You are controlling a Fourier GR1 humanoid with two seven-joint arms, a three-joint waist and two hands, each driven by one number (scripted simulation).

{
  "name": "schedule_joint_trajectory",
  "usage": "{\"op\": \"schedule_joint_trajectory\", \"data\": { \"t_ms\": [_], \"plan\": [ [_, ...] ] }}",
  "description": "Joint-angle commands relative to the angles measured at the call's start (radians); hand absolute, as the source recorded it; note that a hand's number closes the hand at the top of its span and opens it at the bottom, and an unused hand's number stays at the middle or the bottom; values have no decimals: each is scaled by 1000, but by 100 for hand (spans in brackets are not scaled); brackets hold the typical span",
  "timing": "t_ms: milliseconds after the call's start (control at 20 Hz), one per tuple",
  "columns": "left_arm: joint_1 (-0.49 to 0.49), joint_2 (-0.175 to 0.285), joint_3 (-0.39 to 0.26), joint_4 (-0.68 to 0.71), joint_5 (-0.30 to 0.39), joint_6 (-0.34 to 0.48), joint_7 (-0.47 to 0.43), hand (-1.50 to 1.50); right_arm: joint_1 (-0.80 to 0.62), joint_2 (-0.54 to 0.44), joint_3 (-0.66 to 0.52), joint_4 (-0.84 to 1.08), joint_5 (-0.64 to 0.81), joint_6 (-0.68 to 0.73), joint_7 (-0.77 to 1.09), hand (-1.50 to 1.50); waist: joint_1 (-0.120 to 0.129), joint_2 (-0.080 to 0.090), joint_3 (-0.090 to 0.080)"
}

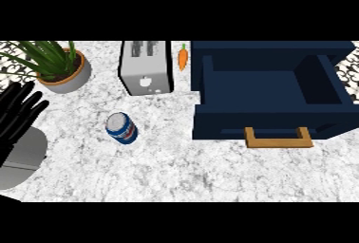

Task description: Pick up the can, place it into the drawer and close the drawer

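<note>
Looking steeply down on a white-grey speckled marble counter (175,171).

- Blue cylindrical can with a silver top and a white-and-red band on its label (121,128): sits on the bare counter left of centre. Label lettering is too small to read, so no brand. Silver end faces the camera. Can't tell whether it is upright or tilted.
- Navy-blue drawer (266,121): pulled open at the right, dark inside, open top facing up. Its tan wooden U-shaped handle (278,137) is on the front panel, sticking out toward the lower edge. The can is left of the drawer front, well apart from it.
- Silver two-slot toaster (145,66): stands beyond the can, just beside the drawer's left wall. Small white mark on its near face, unreadable.
- Small orange carrot with a green tip (183,57): lies in the gap between toaster and drawer, at the far edge.
- Green spiky plant in a round grey pot with a tan rim (60,64): far left corner, left of the toaster.
- Black left hand (14,126): at the left edge on its grey forearm, level with the can and apart from it. Fingers (26,97) are straight, spread, pointing up-view, holding nothing.
</note>
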Motion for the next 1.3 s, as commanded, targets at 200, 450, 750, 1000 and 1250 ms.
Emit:
{"op": "schedule_joint_trajectory", "data": {
  "t_ms": [200, 450, 750, 1000, 1250],
  "plan": [
    [-23, -40, 27, 31, 106, 67, 107, -150, 59, 4, -45, -70, -47, 56, 22, -150, -3, 0, 0],
    [-50, -74, -2, 101, 103, 73, 103, -150, 21, -18, -115, -51, -119, 71, 58, -150, -3, 1, 0],
    [-157, -64, 8, 227, 120, 96, 121, -150, 92, 20, -131, -120, -114, 122, 48, -150, -6, 2, -1],
    [-169, -133, -53, 292, 33, 125, 54, -150, 99, 1, -203, -52, -168, 199, 20, -150, -6, 2, 0],
    [-139, -138, -80, 291, -14, 130, 44, -150, 153, 10, -283, -84, -240, 248, 28, -150, -6, 0, 0]
  ]
}}
